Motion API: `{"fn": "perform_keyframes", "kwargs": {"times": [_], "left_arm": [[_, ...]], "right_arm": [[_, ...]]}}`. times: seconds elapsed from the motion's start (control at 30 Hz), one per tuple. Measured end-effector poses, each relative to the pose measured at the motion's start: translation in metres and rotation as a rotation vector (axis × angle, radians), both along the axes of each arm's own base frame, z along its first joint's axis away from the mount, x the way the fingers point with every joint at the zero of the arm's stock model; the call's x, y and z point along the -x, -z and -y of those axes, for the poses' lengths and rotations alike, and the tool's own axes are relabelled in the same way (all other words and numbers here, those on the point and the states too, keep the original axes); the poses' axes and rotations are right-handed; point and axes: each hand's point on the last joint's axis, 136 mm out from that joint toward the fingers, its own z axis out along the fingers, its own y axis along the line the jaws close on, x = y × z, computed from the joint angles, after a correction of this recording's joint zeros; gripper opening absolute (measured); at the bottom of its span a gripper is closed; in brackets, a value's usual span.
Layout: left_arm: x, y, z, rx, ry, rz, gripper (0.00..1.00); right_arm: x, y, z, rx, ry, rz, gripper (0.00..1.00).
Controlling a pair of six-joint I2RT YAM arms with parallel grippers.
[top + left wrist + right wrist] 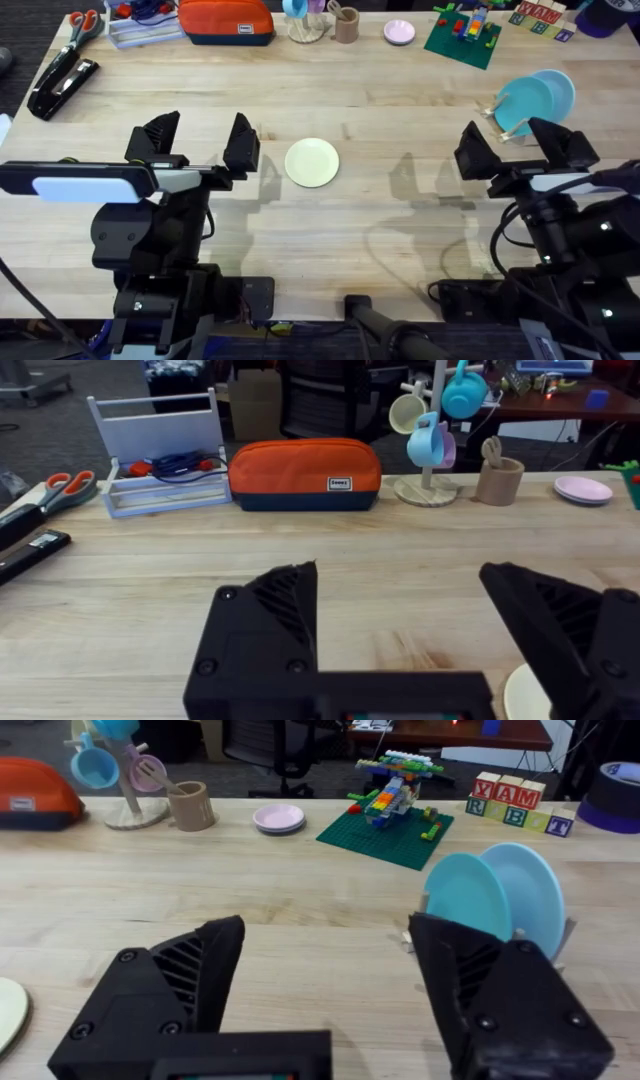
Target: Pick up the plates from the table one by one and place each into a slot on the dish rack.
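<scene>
At the far left of the wooden surface [400, 230] lie scissors [84, 21] with orange handles and a black stapler-like tool [60, 85]. Behind them stand a white wire tray [140, 30] and an orange pouch [226, 21]. The left hand [197, 145] hovers over the surface with its black fingers spread wide apart, holding nothing. Just beside it, toward the middle, the pale cream-yellow plate [312, 162] lies flat on the wood, apart from both hands; the left wrist view catches its rim [520, 700] beside one finger. Along the back edge stand a mug tree [305, 20], a tan cup [346, 24] and a small pinkish-white dish [399, 32], then a green building-brick board [462, 40] and lettered blocks [540, 15]. The right hand [515, 148] also hangs open and empty, fingers well parted. Just behind it, the dish rack [500, 125] holds a teal plate [524, 100] and a light blue plate [556, 88], standing upright one behind the other in its slots.
</scene>
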Motion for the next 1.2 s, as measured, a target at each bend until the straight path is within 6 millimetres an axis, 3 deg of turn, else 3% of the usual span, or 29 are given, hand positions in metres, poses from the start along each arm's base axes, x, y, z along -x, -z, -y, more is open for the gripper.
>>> {"fn": "perform_keyframes", "kwargs": {"times": [1.0, 1.2], "left_arm": [[0.0, 0.001, 0.0, -0.058, 0.001, -0.006, 0.994], [0.003, -0.013, 0.0, -0.072, 0.001, 0.008, 0.993]], "right_arm": [[0.001, 0.003, 0.0, 0.03, -0.003, -0.016, 0.994], [0.006, -0.001, -0.001, 0.072, -0.012, -0.055, 0.994]]}}
